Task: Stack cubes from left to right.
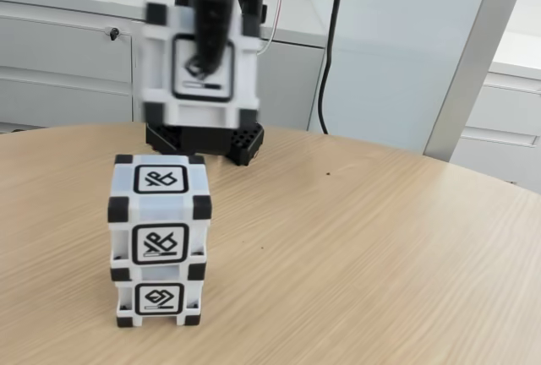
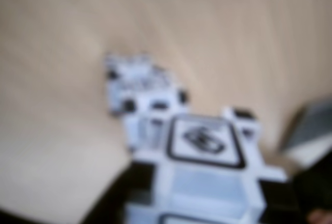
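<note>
1. Hanging above the tabletop point(image 1: 363, 238) in the fixed view, a third cube point(image 1: 201, 65) is motion-blurred and well clear of the wood; a black finger point(image 1: 211, 19) of the end effector point(image 1: 207, 61) crosses its front face, so the end effector appears closed on this cube, though the blur hides the fingertips.
2. Below and slightly left in that view, two cubes stand stacked: the upper cube point(image 1: 159, 210) sits on the lower cube point(image 1: 158, 296), roughly squared; the lifted cube is apart from both.
3. Behind the stack the arm's black base point(image 1: 207, 141) rests on the tabletop; a black cable point(image 1: 325, 69) hangs at the right; pale cabinets point(image 1: 59, 52) fill the background.
4. From the wrist view, badly out of focus, the held cube point(image 2: 205, 172) is near the lens with its glyph face up; the stack point(image 2: 140, 86) lies beyond on the wood point(image 2: 62, 37).
</note>
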Robot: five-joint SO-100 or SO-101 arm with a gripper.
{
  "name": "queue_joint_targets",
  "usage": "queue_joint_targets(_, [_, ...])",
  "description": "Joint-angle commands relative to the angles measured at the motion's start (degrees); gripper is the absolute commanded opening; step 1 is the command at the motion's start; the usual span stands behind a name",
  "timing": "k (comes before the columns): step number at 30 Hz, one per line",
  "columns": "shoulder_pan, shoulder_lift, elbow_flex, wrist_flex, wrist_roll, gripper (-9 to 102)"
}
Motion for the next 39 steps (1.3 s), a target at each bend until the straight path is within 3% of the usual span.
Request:
queue_joint_targets(1, [0.79, 0.35, -1.85, 0.26, -1.58, 18])
queue_joint_targets(15, [6.77, 0.26, -0.18, 0.44, -3.69, 17])
queue_joint_targets(23, [5.98, 1.23, 6.94, -0.35, -5.36, 17])
queue_joint_targets(39, [6.59, 1.32, 6.33, -0.44, -2.64, 17])
